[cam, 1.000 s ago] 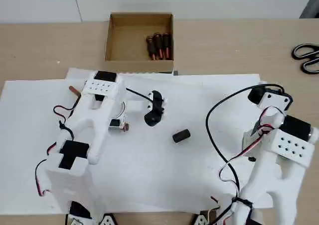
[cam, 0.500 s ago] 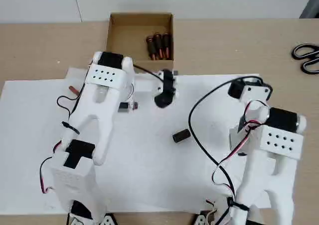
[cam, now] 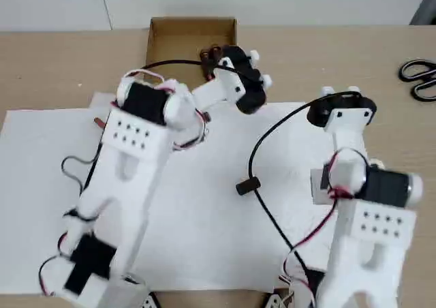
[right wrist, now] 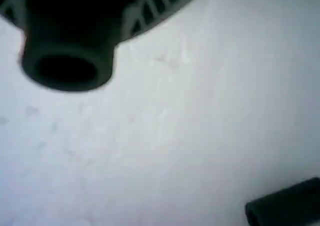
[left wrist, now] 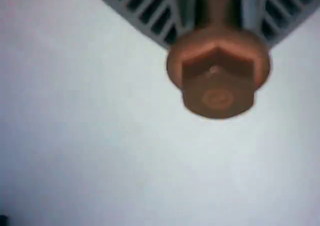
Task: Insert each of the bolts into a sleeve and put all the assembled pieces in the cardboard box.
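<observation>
A copper bolt with a hexagonal head sits between grey jaws, my left gripper shut on its shank. In the high view this gripper hovers at the near right corner of the cardboard box, partly hiding the assembled pieces inside. My right gripper is shut on a black sleeve, open end showing, above the white paper; from above it is at the right. A second sleeve lies loose mid-paper. Another bolt peeks out beside the left arm.
A white paper sheet covers most of the wooden table. Scissors lie at the far right edge. A black cable from the right arm runs over the paper close to the loose sleeve.
The left arm has swung away from the paper toward the box, carrying the bolt. The right arm has stretched farther out over the paper with its sleeve.
</observation>
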